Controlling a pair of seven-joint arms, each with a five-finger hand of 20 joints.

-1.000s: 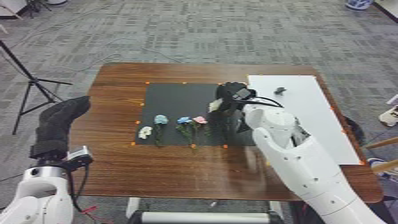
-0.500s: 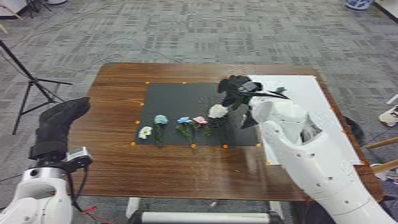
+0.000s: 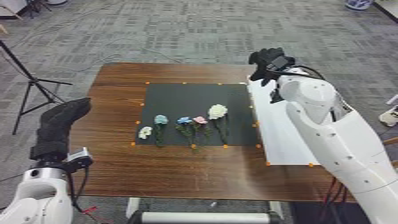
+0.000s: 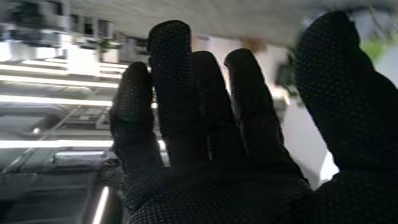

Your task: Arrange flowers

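Observation:
In the head view my right hand is over the white board's far end, empty and away from the flowers. The right wrist view has the same right hand with its fingers straight and thumb spread. My left hand stays open at the table's left edge. Flowers lie on the black mat: a small white flower, a light-blue one, a blue one, a pink one and a large white one, the rightmost, its stem toward the robot.
The white board lies right of the mat, partly under my right arm. Small orange markers line the mat and board on the brown table. A black tripod stands on the floor at the left.
My right hand has left the large white flower and moved away to the far right, over the board's far end. The flower now lies uncovered on the mat. The left arm has kept still.

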